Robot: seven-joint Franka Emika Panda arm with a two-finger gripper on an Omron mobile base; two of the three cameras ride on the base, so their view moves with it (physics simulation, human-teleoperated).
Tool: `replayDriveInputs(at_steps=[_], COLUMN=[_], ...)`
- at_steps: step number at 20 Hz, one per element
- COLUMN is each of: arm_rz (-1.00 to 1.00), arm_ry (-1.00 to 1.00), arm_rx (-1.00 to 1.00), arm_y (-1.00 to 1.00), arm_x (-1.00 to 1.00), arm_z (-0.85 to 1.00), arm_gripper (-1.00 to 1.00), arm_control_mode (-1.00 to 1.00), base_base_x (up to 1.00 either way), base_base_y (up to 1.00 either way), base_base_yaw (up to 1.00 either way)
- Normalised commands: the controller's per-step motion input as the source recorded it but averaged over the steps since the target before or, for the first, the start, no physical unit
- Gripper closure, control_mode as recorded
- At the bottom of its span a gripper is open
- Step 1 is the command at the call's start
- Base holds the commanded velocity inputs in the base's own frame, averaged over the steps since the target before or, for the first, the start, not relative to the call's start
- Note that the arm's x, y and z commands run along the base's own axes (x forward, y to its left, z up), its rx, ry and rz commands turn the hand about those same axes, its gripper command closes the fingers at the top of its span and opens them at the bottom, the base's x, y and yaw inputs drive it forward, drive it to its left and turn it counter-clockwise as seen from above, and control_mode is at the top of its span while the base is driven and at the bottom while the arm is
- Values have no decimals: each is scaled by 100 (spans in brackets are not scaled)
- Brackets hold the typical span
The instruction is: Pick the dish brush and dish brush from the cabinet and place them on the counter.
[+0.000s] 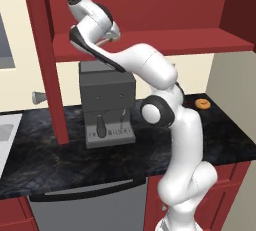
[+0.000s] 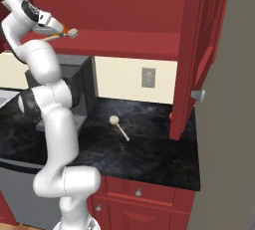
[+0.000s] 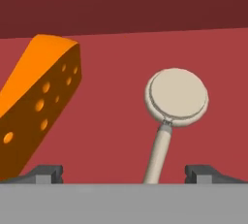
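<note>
Pincer (image 3: 124,173) spread wide inside the cabinet (image 2: 149,5), fingertips (image 3: 46,172) either side of a dish brush (image 3: 175,102) lying flat on the red inner shelf (image 3: 111,72), nothing pinched yet. Handle between the tips, round head further in. Orange holed wedge (image 3: 36,106) close beside 1 tip, a snag risk. Second dish brush (image 2: 118,126) already down on the black surface (image 2: 149,159).

Probably light, stiff, smooth plastic; thin handle likely to pivot or slip if caught near its end. Best taken mid-handle, just below the head, with a firm squeeze, lifted level.
</note>
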Motion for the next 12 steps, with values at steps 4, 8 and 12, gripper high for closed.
replayDriveInputs(at_steps=[4,8,12], arm_rz=[-5,-5,-5], arm_ry=[1,1,0], arm_rx=[0,0,1], arm_y=[0,0,0], arm_x=[-5,-3,-4], arm_z=[-31,-39,-29], arm_gripper=[-100,-100,100], arm_control_mode=[-100,-100,-100], base_base_x=[0,0,0], base_base_y=[0,0,0], base_base_yaw=[0,0,0])
